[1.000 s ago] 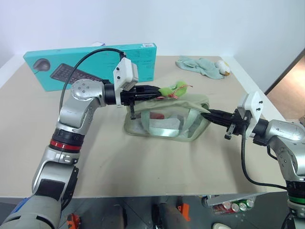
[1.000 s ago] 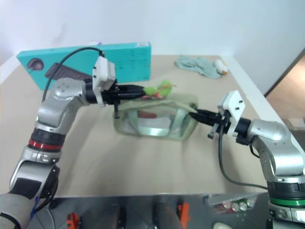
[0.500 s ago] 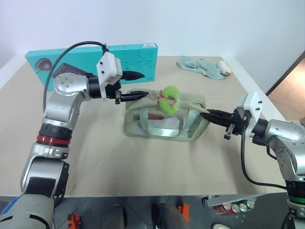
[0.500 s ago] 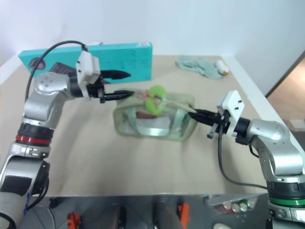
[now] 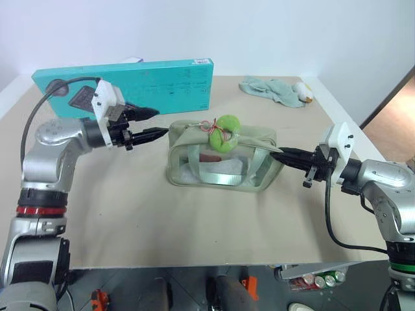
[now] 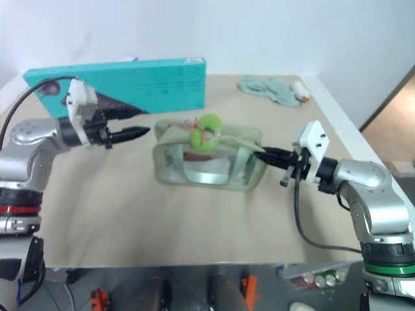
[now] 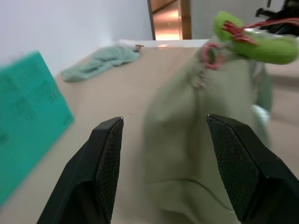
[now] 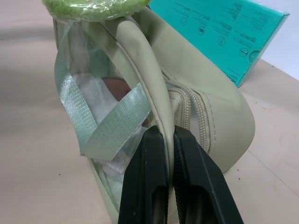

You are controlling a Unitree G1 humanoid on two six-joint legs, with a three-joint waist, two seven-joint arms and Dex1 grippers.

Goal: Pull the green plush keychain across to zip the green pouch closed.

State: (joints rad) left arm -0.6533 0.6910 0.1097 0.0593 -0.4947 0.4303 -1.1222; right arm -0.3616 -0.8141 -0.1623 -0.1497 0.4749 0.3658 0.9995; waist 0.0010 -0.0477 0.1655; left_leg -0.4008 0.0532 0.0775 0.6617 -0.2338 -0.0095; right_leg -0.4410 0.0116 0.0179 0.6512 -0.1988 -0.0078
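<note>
**Left eye view: keychain lies loose, zip only partway**

Left eye view shows my left gripper (image 5: pixel 157 124) with its fingers spread and nothing between them, hanging just beside the left end of the green pouch (image 5: pixel 224 159) without touching it. The green plush keychain (image 5: pixel 225 133) rests on top of the pouch near the middle, so I judge the zip is not yet drawn to the end. My right gripper (image 5: pixel 277 155) has its fingers pressed together on the seam at the pouch's right end; the right wrist view shows them pinching the fabric beside the zip teeth.

Risks as I see them:

- If I come back for the keychain too low, my spread fingers could catch the strap or the soft top of the pouch instead of the ball.
- The plush is small and squashy; a shallow pinch may slip off once the zip resists.
- My right hold is only on a thin fold. A hard pull could tear it free, and the whole pouch would slide across the table (image 5: pixel 162 220) toward the teal box (image 5: pixel 162 81).
</note>
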